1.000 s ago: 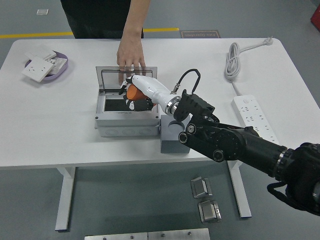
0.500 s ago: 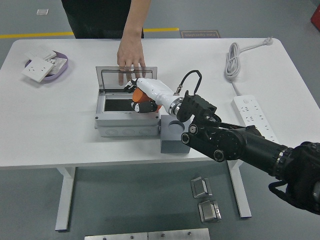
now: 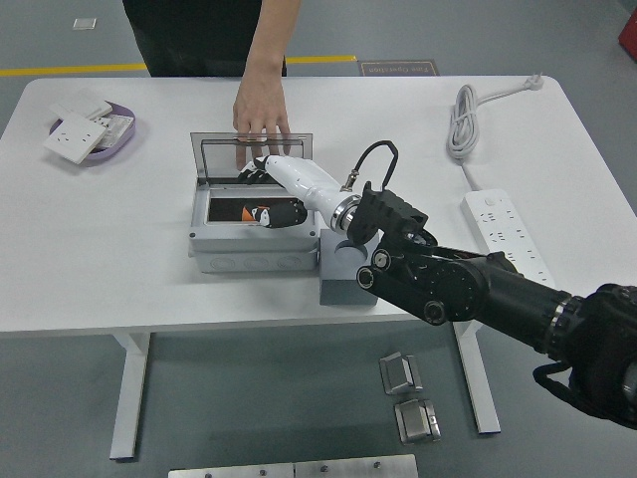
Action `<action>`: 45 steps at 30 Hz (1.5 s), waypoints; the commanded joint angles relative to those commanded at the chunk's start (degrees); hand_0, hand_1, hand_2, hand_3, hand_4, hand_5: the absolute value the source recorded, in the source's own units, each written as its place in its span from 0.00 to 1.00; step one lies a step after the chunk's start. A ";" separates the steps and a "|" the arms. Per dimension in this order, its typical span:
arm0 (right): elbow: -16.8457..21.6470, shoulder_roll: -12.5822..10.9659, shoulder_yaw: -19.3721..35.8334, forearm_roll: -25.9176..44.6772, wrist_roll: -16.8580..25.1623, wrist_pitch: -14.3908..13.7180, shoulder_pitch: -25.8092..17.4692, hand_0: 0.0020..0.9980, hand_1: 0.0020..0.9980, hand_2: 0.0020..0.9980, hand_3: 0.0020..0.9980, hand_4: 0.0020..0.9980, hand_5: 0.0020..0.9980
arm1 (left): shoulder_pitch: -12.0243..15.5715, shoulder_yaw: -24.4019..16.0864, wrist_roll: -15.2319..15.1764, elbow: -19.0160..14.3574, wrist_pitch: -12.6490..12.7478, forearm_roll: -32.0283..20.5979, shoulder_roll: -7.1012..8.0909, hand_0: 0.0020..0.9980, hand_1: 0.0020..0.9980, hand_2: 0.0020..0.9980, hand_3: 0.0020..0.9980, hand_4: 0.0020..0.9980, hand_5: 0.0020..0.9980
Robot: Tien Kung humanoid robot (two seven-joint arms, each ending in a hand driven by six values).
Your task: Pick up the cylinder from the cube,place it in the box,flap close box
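Below the table's near edge, on the grey floor, lie two small metal blocks (image 3: 408, 394) and a flat metal plate (image 3: 294, 467). From the lower right corner the right arm (image 3: 478, 289) reaches up and leftward over the table (image 3: 100, 259), black along its length and ending in a white hand (image 3: 284, 184). A grey cube (image 3: 341, 274) with a round socket in its top stands at the table's front, touching the box's right side and partly hidden under the arm's wrist. Just left of it sits the grey box (image 3: 251, 234), open, its clear lid (image 3: 254, 157) swung back and standing up at the far side. The hand hangs over the box's opening with its fingers loosely spread and grasping nothing. An orange cylinder (image 3: 248, 213) lies inside the box, only a small part of it showing under the dark fingertips. Beyond the box, a person's hand (image 3: 261, 105) rests on the lid's top edge, fingers pointing down at it. To the right lie a white power strip (image 3: 506, 232) and its coiled cable (image 3: 466, 119). At the far left a purple tray (image 3: 96, 129) holds white wall sockets.
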 joint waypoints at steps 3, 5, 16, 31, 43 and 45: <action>1.04 0.00 0.88 -0.22 -0.08 0.09 0.00 0.83 0.73 0.71 0.72 0.62 0.17 | 0.01 0.25 -0.04 0.00 -0.03 -0.17 -0.05 0.58 0.63 0.55 0.55 0.62 0.31; 2.29 0.00 1.58 -0.44 -0.25 0.23 0.03 0.83 0.73 0.71 0.72 0.62 0.17 | 0.02 0.33 -0.05 0.00 -0.05 -0.20 -0.09 0.58 0.63 0.55 0.55 0.62 0.31; 5.31 0.00 5.99 -0.78 -1.45 1.62 3.56 0.83 0.73 0.70 0.72 0.62 0.18 | 0.31 0.66 0.01 0.00 0.00 -0.47 -0.30 0.58 0.63 0.55 0.55 0.62 0.30; -10.02 0.00 3.55 7.54 0.58 3.31 9.63 0.82 0.72 0.70 0.72 0.62 0.19 | -0.40 2.83 -0.55 0.00 -0.12 -1.90 0.22 0.58 0.63 0.55 0.55 0.62 0.30; -12.21 0.00 1.02 9.39 0.99 3.09 7.71 0.81 0.72 0.70 0.72 0.62 0.20 | -0.51 3.68 -0.87 0.00 -0.08 -2.67 0.11 0.58 0.63 0.55 0.55 0.62 0.30; -10.87 0.00 0.80 9.05 0.90 3.01 7.32 0.81 0.72 0.70 0.72 0.62 0.20 | -0.48 3.98 -0.97 0.00 -0.04 -3.02 0.05 0.58 0.63 0.55 0.55 0.62 0.30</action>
